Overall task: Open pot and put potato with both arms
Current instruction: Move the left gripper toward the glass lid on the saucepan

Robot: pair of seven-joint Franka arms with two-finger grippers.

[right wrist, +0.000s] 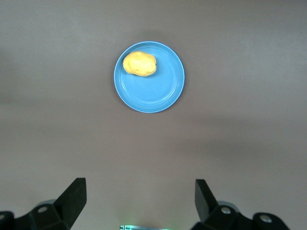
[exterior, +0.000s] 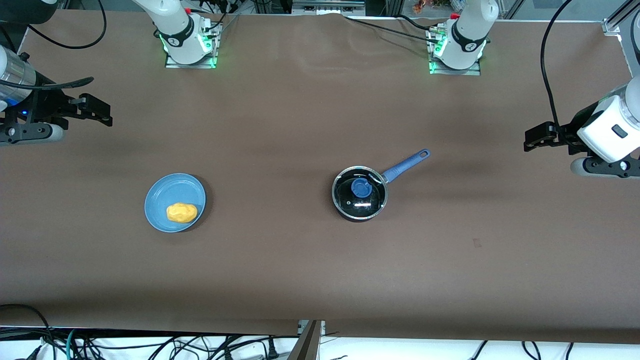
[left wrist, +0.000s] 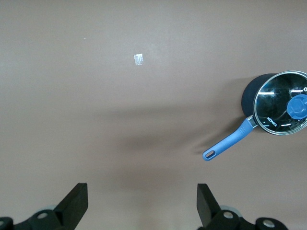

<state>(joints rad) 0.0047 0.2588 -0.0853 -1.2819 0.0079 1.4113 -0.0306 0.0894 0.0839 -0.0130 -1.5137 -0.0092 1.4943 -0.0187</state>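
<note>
So the potato sits nearest the camera, on a blue plate toward the right arm's end of the counter. A bit farther off is the pot, lid on, handle angled toward the left arm's end. Left claw hangs over that end, right claw over its own end. Both are spread wide and empty, so I'd guess left takes the lid and right takes the potato.
</note>
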